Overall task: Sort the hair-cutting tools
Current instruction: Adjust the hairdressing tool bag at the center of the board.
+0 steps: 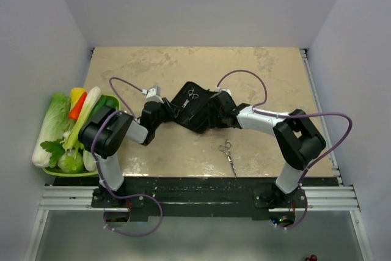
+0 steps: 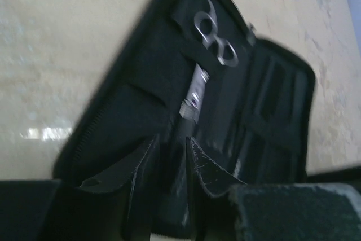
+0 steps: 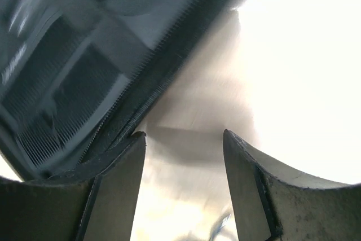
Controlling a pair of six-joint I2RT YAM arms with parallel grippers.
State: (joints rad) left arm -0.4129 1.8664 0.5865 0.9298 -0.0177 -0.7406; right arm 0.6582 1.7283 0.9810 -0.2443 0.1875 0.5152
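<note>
Case (image 1: 197, 113) lies open mid-counter (image 1: 183, 65), pockets up, so tools can slide in. Stowed scissors (image 2: 214, 40) sit in a pocket. In my left wrist view their rings are at 12 o'clock and the blades run down toward my left end effector (image 2: 170, 142). Its fingers stand narrowly apart over the case's near edge; I cannot tell whether they pinch anything. My right end effector (image 3: 184, 134) is spread wide with nothing between the fingers. One finger sits against the case's zipper edge, likely bracing it. Loose scissors (image 1: 227, 150) lie on the counter at 5 o'clock of the case, apart from it, not yet sorted.
</note>
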